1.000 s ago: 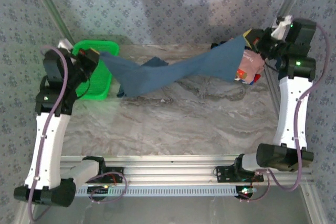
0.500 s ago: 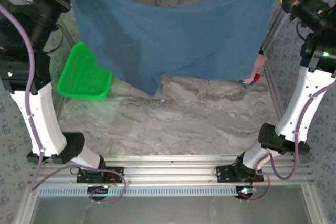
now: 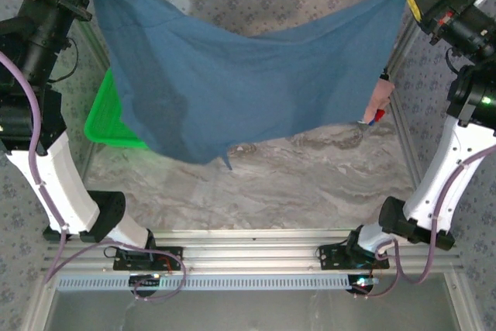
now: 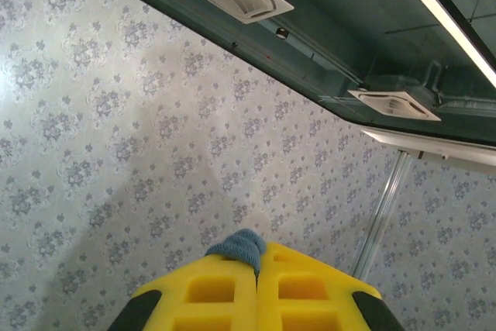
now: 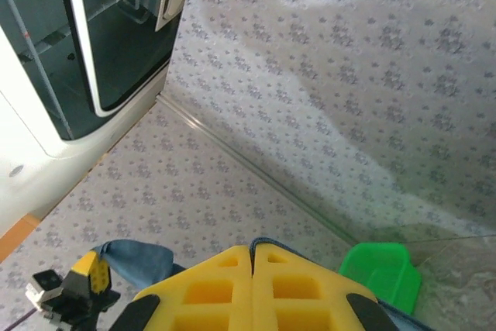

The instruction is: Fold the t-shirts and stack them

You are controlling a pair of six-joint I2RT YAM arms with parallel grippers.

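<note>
- The left gripper [image 4: 257, 260] and the right gripper [image 5: 252, 253] each pinched a top corner of the teal t-shirt [image 3: 248, 75].
- It hung spread above the table's [image 3: 310, 184] far edge.
- Apparently a pink shirt [image 3: 377, 102] lay at the far right corner.

Teal-blue t-shirt [image 3: 232, 83] hangs spread wide, sagging midway.

Both arms stretch up high, spread wide apart. Left gripper [image 4: 257, 257] has its jaws pressed tight, pinching the teal-blue t-shirt [image 3: 232, 83]. Right gripper [image 5: 252, 252] is clamped on the opposite corner.
</note>
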